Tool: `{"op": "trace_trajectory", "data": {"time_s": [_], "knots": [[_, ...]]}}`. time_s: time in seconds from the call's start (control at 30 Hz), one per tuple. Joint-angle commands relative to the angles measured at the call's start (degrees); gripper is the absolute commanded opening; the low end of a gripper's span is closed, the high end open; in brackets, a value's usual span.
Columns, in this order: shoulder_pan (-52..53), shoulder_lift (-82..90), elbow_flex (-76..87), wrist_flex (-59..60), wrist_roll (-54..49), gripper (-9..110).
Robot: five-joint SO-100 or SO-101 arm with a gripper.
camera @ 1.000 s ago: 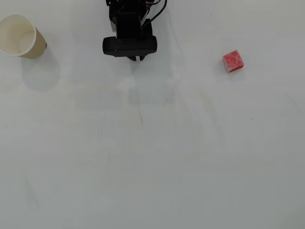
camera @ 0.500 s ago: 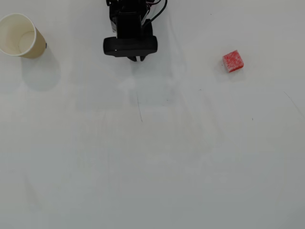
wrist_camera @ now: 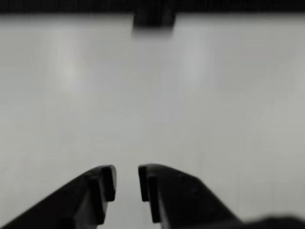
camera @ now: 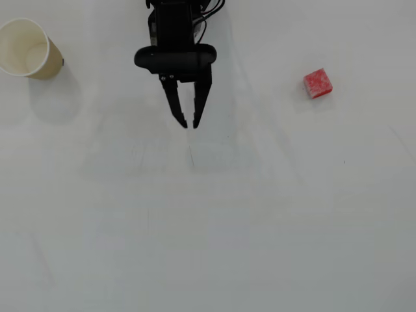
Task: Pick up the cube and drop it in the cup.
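The small red cube [camera: 318, 84] lies on the white table at the right in the overhead view. The cream paper cup [camera: 29, 49] stands at the far left, open side up and empty. My black gripper [camera: 191, 124] hangs between them, at the top middle, fingers pointing down the picture. It is far from both. Its jaws are almost together, with only a narrow gap and nothing between them. The wrist view shows the two fingertips [wrist_camera: 108, 181] close together over bare table. Cube and cup are out of the wrist view.
The white table [camera: 208, 227] stretches wide below the gripper. In the wrist view a dark band with a dark block [wrist_camera: 153, 20] runs along the table's far edge.
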Motion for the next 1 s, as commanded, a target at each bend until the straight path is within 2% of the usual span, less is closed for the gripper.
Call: {"op": "trace_trajectory", "data": {"time_s": [0.0,0.3,0.97], "knots": [[0.53,2.46,2.02,-6.5,-0.44,3],[-1.05,2.46,2.02,-7.47,-0.53,3],[-26.98,2.46,2.02,-3.78,-0.53,3]]}}
